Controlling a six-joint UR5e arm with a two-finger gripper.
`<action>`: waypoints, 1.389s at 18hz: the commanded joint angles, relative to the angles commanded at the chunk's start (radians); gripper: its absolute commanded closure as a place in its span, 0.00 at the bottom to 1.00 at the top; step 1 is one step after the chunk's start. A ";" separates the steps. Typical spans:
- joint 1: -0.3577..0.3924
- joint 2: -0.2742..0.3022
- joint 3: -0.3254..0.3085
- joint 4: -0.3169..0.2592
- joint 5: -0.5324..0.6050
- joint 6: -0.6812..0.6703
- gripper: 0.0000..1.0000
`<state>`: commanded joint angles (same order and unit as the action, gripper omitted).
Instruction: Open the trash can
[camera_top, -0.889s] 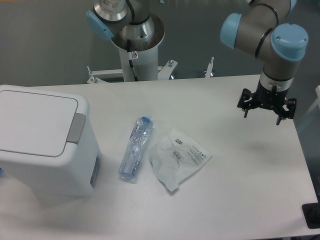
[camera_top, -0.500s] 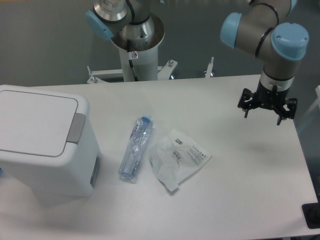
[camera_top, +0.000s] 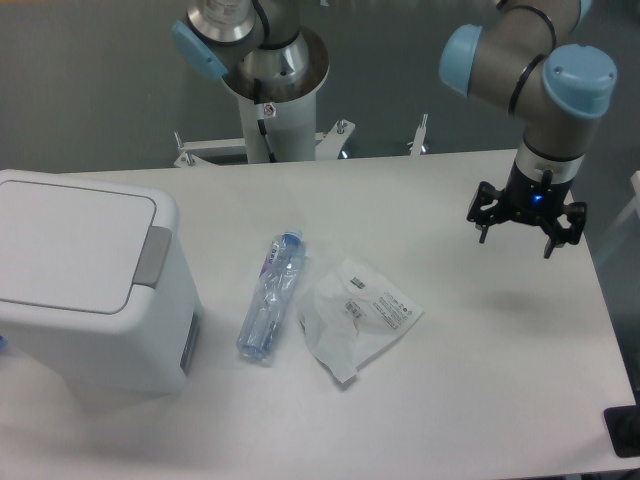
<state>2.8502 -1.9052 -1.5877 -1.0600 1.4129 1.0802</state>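
The trash can (camera_top: 90, 285) is a large white boxy bin at the table's left side. Its flat lid (camera_top: 65, 245) lies shut, with the grey push tab (camera_top: 152, 256) on its right edge. My gripper (camera_top: 514, 236) hangs above the table's right side, far from the bin. Its two black fingers are spread wide and hold nothing.
A crushed clear plastic bottle (camera_top: 271, 296) lies right of the bin. A crumpled white plastic bag (camera_top: 352, 316) lies beside it. The robot's white base column (camera_top: 275, 110) stands behind the table. A dark object (camera_top: 624, 430) sits at the lower right edge.
The gripper has shifted slightly to the left and a blue light now shows on its wrist. The bin, bottle and bag have not moved.
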 joint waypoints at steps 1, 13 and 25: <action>-0.003 0.000 -0.005 0.000 -0.008 -0.020 0.00; -0.173 0.014 0.096 -0.043 -0.078 -0.393 0.00; -0.357 0.080 0.227 -0.265 -0.160 -0.646 0.00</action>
<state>2.4927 -1.8255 -1.3606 -1.3254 1.2533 0.4343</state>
